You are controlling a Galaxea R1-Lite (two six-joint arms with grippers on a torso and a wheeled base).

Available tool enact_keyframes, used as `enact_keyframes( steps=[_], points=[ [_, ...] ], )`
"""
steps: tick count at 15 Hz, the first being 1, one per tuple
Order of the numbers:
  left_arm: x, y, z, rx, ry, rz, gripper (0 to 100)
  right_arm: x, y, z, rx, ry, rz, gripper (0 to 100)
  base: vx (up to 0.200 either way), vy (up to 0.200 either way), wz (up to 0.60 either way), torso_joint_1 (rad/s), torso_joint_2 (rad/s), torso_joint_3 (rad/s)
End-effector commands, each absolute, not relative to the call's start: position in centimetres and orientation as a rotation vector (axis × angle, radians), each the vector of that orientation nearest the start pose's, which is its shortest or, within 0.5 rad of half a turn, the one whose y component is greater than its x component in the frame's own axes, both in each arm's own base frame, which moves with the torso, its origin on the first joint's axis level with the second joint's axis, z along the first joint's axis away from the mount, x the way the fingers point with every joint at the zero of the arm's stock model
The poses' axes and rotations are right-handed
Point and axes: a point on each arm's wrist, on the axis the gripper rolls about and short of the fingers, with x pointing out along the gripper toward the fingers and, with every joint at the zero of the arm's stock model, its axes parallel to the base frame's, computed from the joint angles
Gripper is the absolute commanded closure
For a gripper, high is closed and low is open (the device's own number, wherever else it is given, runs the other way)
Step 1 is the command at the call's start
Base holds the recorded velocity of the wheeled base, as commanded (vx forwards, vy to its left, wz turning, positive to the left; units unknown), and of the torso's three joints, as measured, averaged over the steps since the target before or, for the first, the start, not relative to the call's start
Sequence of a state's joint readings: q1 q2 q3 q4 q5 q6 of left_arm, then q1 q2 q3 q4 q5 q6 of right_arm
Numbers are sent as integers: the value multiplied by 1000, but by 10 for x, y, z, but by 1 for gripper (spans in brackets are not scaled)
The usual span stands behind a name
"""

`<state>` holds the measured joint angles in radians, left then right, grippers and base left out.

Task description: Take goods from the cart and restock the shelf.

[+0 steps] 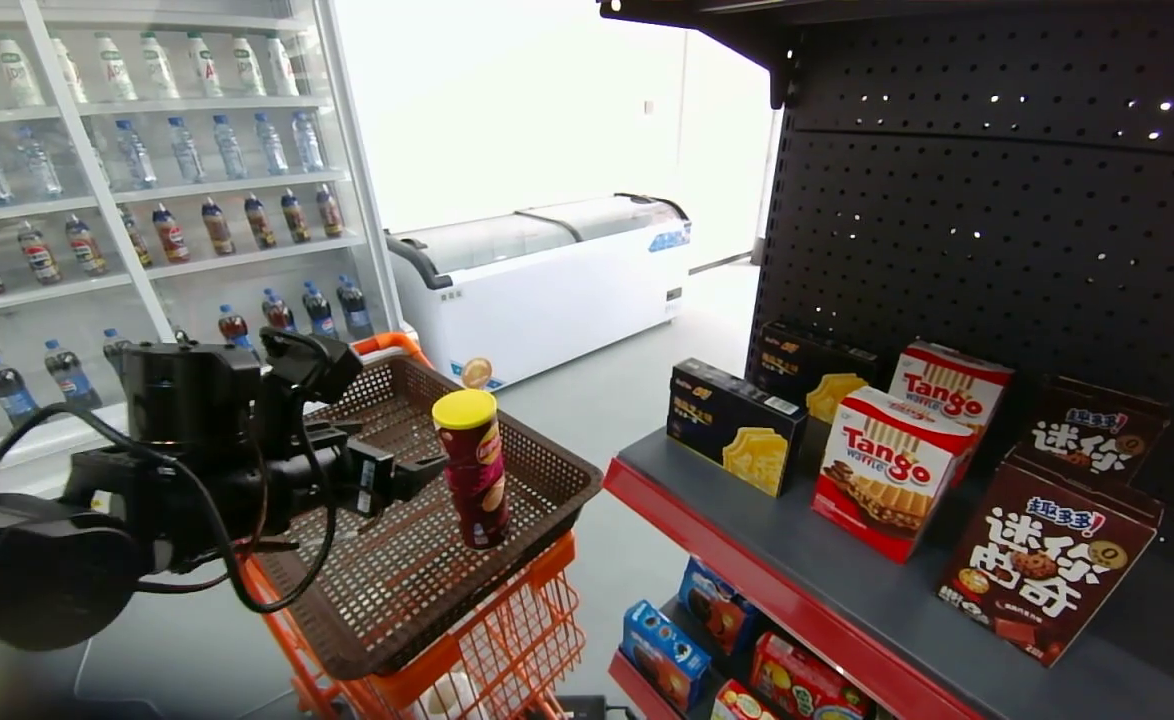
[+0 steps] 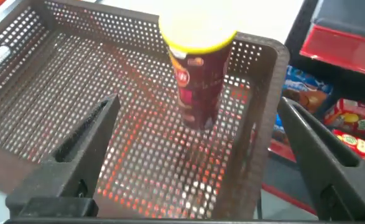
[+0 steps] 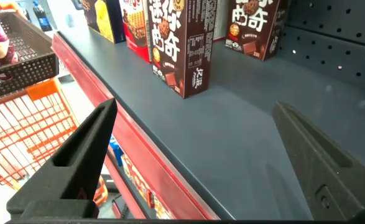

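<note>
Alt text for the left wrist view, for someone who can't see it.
A red chip can with a yellow lid stands upright in a brown perforated basket, framed by the open left gripper. Beyond the basket's corner, colourful packages sit below a red-edged shelf.

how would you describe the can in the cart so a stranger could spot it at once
Find the orange wire shopping cart left of the grey snack shelf; a brown perforated plastic basket sits on top. Standing upright in that basket is a tall dark red cylindrical can with a yellow lid, the only item there.
</note>
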<state>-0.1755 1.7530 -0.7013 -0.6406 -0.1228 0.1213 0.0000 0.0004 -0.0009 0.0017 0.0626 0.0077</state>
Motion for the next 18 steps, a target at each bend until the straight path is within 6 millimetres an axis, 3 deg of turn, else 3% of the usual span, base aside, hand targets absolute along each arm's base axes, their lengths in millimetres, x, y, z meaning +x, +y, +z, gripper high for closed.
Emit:
enact_keyframes(
  steps=[1,10,18],
  points=[
    [335,-67,104,149,434,-337,0,-23,1,75,8,2,63,0,0,0,0,0,0,0],
    [368,-82,46,194,499,-368,0,-23,1,76,8,0,63,0,0,0,0,0,0,0],
    [384,-91,37,193,394,-378,0,-23,1,75,8,2,63,0,0,0,0,0,0,0]
  ],
)
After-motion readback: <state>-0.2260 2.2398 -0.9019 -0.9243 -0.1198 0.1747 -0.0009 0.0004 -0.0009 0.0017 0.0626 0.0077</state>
